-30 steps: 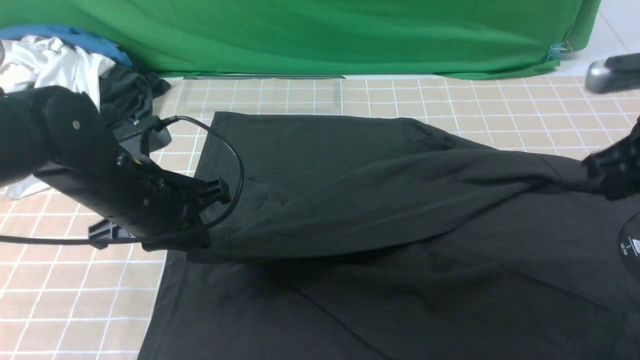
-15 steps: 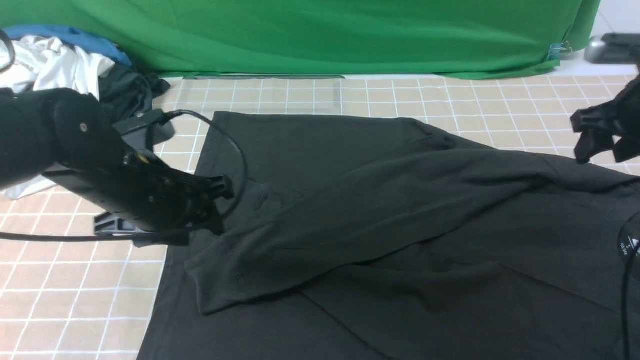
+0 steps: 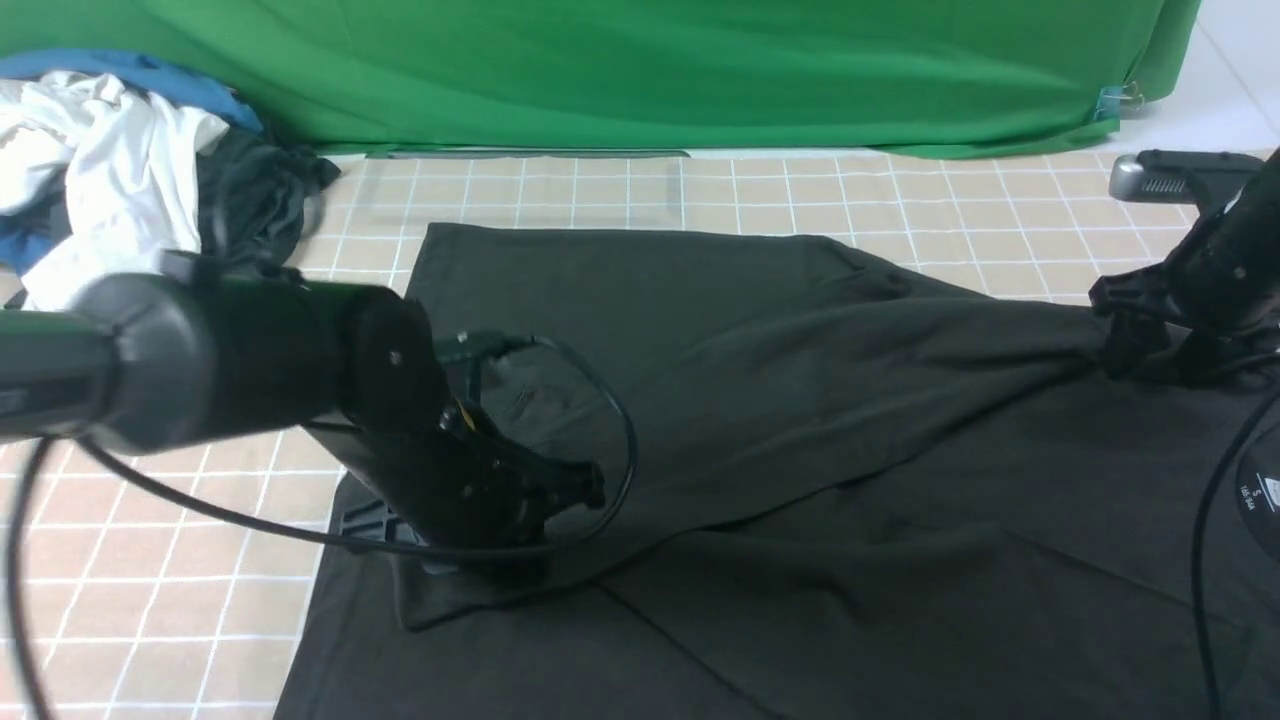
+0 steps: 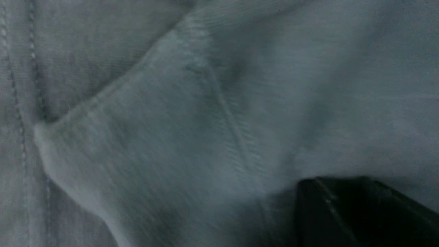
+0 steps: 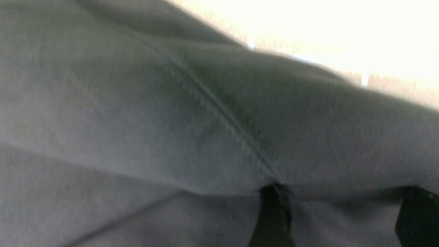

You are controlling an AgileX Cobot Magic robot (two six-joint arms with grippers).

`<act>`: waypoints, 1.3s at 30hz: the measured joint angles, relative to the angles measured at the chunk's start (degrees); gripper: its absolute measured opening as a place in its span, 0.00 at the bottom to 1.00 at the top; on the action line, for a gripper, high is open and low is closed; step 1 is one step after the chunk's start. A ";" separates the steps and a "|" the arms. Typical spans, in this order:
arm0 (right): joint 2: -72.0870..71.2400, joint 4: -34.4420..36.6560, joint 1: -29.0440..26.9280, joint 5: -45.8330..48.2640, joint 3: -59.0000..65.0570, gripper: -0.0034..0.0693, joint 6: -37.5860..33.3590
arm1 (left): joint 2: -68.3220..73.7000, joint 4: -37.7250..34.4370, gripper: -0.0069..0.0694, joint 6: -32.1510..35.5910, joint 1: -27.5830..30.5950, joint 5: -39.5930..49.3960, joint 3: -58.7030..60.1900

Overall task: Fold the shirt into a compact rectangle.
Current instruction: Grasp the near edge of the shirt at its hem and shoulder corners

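Beige cloth with a white grid covered the bench (image 3: 150, 600), and a green backdrop (image 3: 640, 70) hung along its far edge. At the far left corner sat a heap of white, blue and dark clothes (image 3: 120, 170). The shirt (image 3: 800, 400) lay spread over the middle and right of the bench, its far half doubled over toward the near edge in a slanting fold, its neck label (image 3: 1262, 495) at the right edge.

Half a second earlier the left gripper (image 3: 470, 560) had been by the shirt's left border; now it had come in over the cloth and pressed down at the left end of the folded layer. Only one of its fingers (image 4: 360, 212) showed in the left wrist view, against the fabric, so I could not tell whether they were open or closed. The right gripper (image 3: 1130, 345), raised clear of the cloth half a second before, had dropped to the right end of the fold. Its fingers (image 5: 274, 216) stood spread apart, with fabric lying at their tips. A second ago the folded layer was stretched between both grippers; it had since settled in creases.
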 joint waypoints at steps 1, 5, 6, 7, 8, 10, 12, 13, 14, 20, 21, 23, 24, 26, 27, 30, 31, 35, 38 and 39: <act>0.12 0.00 0.00 -1.08 0.00 0.66 0.00 | 0.34 0.00 0.31 0.00 0.00 -0.12 -0.29; 0.62 0.00 0.00 -5.20 -0.05 0.38 -1.46 | 1.15 -0.19 0.29 -0.12 0.00 -0.06 -0.68; 0.67 0.01 0.00 -7.19 -0.05 0.22 -2.48 | 1.32 -0.19 0.29 -0.12 0.00 0.12 -0.89; 0.69 0.01 0.00 -8.37 -0.34 0.16 -2.88 | 1.51 -0.19 0.29 -0.12 0.00 0.25 -0.91; 0.74 0.01 0.00 -9.18 -0.74 0.13 -3.08 | 1.58 -0.24 0.29 -0.12 0.00 0.27 -0.95; 0.74 -0.04 0.00 -11.18 -2.07 0.10 -3.27 | 1.66 -0.24 0.29 -0.12 0.00 0.38 -0.95; 0.74 -0.09 0.00 -12.08 -3.70 0.10 -3.45 | 1.66 -0.24 0.29 -0.12 0.00 0.50 -1.01; 0.74 -0.09 0.00 -12.06 -4.39 0.10 -3.51 | 1.66 -0.24 0.29 -0.12 0.00 0.54 -1.01; 0.74 -0.09 0.00 -12.00 -4.93 0.10 -3.51 | 1.66 -0.24 0.29 -0.12 0.00 0.54 -1.01; 0.74 -0.09 -0.21 -0.61 -8.86 0.16 -2.63 | 1.66 -0.24 0.29 -0.12 0.06 1.41 -1.77; 0.65 -0.09 -0.21 2.53 -9.64 0.18 -2.63 | 1.57 -0.19 0.29 -0.12 0.06 1.41 -1.82; 0.02 -0.03 -0.21 10.44 -10.78 0.25 -3.22 | 1.10 -0.19 0.29 -0.12 0.06 1.22 -1.77; -0.30 0.09 -0.21 12.49 -10.84 0.28 -3.79 | 0.88 -0.19 0.29 -0.12 0.06 0.91 -1.69; -0.62 0.15 -0.21 14.30 -10.42 0.35 -4.41 | 0.21 -0.23 0.29 -0.12 0.06 0.26 -1.44; -0.62 0.15 -0.21 14.30 -10.42 0.35 -4.41 | 0.11 -0.23 0.29 -0.12 0.06 0.26 -1.44; -0.32 0.15 -0.21 12.26 -7.74 0.50 -4.94 | -1.69 -0.23 0.29 -0.12 0.06 -0.29 -1.44; -0.26 0.15 -0.21 11.78 -7.47 0.52 -5.10 | -1.76 -0.23 0.29 -0.12 0.06 -0.28 -1.44; 1.75 0.11 0.02 6.82 -6.77 0.61 -7.04 | -2.33 -0.23 0.29 -0.12 0.06 -0.93 -1.44; 3.34 -0.18 0.62 3.99 -6.74 0.63 -7.76 | -2.33 -0.23 0.29 -0.12 0.06 -1.31 -1.44; 3.67 -0.33 0.84 3.17 -6.74 0.63 -7.94 | -2.33 -0.23 0.29 -0.12 0.06 -1.53 -1.44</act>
